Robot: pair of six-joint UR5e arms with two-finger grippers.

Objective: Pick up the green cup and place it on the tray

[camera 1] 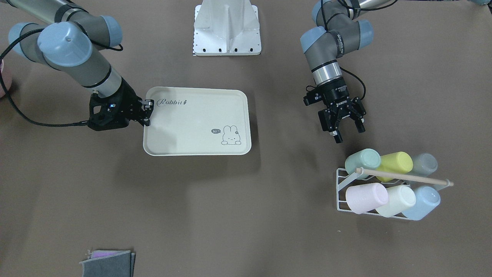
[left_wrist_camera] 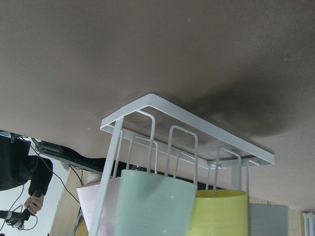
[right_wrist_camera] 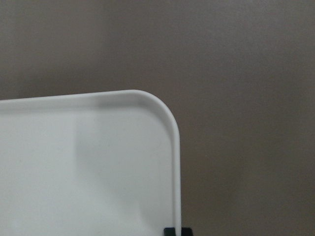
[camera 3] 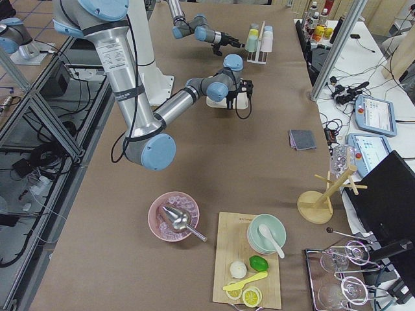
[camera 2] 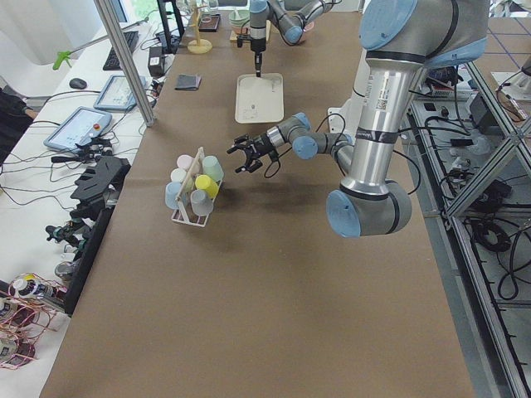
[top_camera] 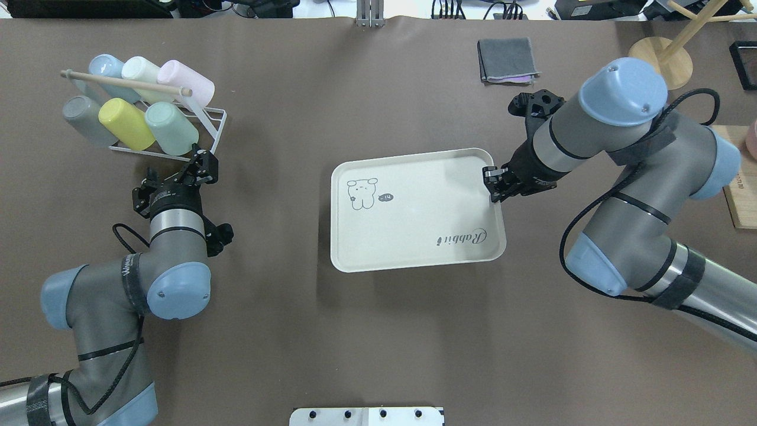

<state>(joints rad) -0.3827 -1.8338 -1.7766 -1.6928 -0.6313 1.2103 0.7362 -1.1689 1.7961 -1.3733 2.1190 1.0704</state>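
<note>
We are working the approach step. The left gripper point(camera 1: 349, 134), fingers spread and empty, is hovering just beside the green cup point(camera 1: 363, 159), which is standing upside down in the wire rack point(camera 1: 339, 184) near the worktop's far left corner. The next move is calling for a short advance to straddle the cup. The right gripper point(camera 1: 148, 112) is apparently pinching the rim of the tray point(camera 1: 192, 123) mid-worktop

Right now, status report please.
Left gripper open, short of green cup. Cup in rack, yellow cup alongside. Right gripper shut on tray rim.
</note>
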